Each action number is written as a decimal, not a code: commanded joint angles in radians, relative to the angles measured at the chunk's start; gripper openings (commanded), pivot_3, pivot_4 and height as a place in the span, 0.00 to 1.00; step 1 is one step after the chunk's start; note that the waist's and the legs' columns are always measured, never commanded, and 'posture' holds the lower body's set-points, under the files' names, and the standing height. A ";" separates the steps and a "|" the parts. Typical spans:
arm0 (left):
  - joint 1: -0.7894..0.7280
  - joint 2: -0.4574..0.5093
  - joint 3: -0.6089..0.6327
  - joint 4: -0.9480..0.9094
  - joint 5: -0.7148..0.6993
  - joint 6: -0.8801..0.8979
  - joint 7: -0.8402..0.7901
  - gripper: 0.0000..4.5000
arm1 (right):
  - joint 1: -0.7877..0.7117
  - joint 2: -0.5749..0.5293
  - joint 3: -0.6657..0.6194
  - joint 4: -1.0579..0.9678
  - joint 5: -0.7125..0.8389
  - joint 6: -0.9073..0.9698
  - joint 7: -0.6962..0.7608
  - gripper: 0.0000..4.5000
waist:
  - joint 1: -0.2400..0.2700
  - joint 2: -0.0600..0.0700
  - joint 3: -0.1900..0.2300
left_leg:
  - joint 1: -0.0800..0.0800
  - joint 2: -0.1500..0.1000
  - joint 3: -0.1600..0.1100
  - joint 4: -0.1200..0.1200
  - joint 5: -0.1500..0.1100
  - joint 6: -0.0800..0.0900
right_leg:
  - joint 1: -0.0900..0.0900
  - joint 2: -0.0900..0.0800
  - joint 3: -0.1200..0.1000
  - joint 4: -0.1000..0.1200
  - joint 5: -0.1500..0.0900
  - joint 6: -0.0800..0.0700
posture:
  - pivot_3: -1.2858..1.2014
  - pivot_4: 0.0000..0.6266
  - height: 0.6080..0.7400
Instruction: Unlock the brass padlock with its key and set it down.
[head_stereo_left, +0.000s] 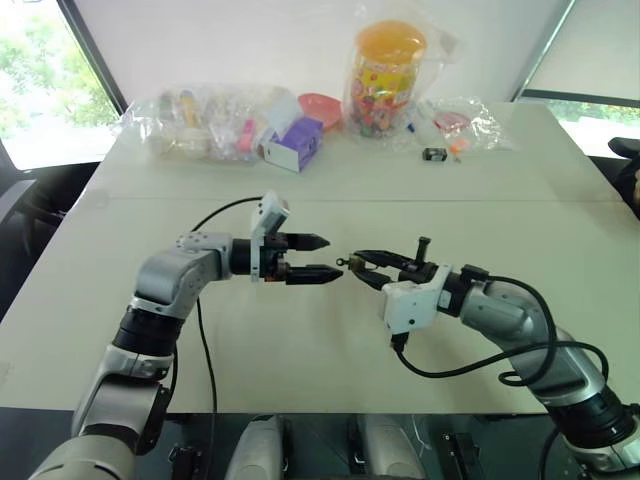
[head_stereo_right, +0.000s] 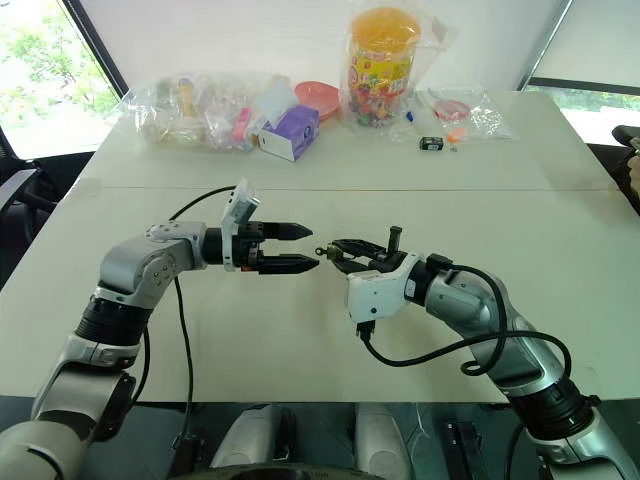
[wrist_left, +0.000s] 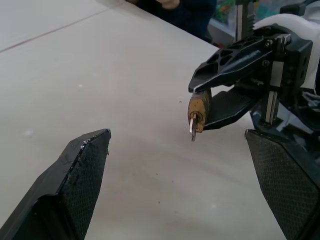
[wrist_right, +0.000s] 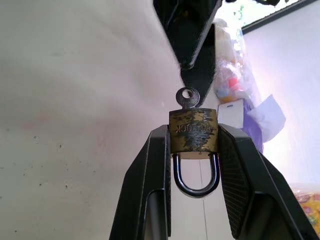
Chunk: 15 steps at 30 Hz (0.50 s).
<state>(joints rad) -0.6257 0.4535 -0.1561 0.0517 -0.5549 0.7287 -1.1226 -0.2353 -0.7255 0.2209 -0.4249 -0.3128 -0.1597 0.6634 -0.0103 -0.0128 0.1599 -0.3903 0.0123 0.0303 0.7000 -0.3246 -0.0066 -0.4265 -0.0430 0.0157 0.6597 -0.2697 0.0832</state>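
Note:
The brass padlock (wrist_right: 193, 131) is pinched by its body between the two fingers of my right gripper (head_stereo_left: 358, 266), which is shut on it above the middle of the table (head_stereo_left: 300, 340). Its silvery shackle (wrist_right: 196, 181) loops back between the fingers. The key (wrist_right: 187, 97) sticks out of the lock's end, toward my left gripper (head_stereo_left: 330, 256). That gripper hovers tip to tip with the right one, a short gap away, open and holding nothing. In the left wrist view the padlock (wrist_left: 199, 111) and the key (wrist_left: 193, 128) hang just ahead of the wide-apart left fingers (wrist_left: 82, 170).
Along the far edge of the table lie clear bags of toys (head_stereo_left: 200, 122), a purple box (head_stereo_left: 293, 143), a red bowl (head_stereo_left: 320, 105) and a tall jar with an orange lid (head_stereo_left: 386, 80). A small black object (head_stereo_left: 434, 154) lies near them.

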 joint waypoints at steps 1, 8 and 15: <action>-0.035 -0.012 0.008 0.004 -0.005 -0.016 -0.016 0.94 | -0.015 0.000 -0.028 -0.042 -0.010 -0.016 -0.003 0.15 | 0.001 0.000 0.000 | 0.000 0.000 0.000 0.000 0.000 0.000 | 0.000 0.000 0.000 0.000 0.000 0.000 | 0.52 0.24 0.96; -0.039 -0.011 0.003 0.008 0.010 -0.041 -0.030 0.29 | -0.025 -0.006 -0.021 -0.036 -0.016 -0.019 0.022 0.15 | 0.000 0.000 0.000 | 0.000 0.000 0.000 0.000 0.000 0.000 | 0.000 0.000 0.000 0.000 0.000 0.000 | 0.52 0.24 0.96; -0.035 -0.009 -0.006 -0.019 0.025 -0.060 -0.033 0.02 | -0.027 -0.001 -0.021 -0.033 -0.008 -0.015 0.043 0.15 | 0.000 0.000 0.000 | 0.000 0.000 0.000 0.000 0.000 0.000 | 0.000 0.000 0.000 0.000 0.000 0.000 | 0.52 0.24 0.96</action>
<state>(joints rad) -0.6430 0.4384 -0.1681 0.0688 -0.5423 0.6980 -1.1566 -0.2454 -0.7269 0.2179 -0.4237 -0.3381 -0.1569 0.7016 -0.0104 -0.0129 0.1600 -0.3903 0.0123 0.0303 0.7000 -0.3246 -0.0065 -0.4264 -0.0429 0.0157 0.6597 -0.2697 0.0831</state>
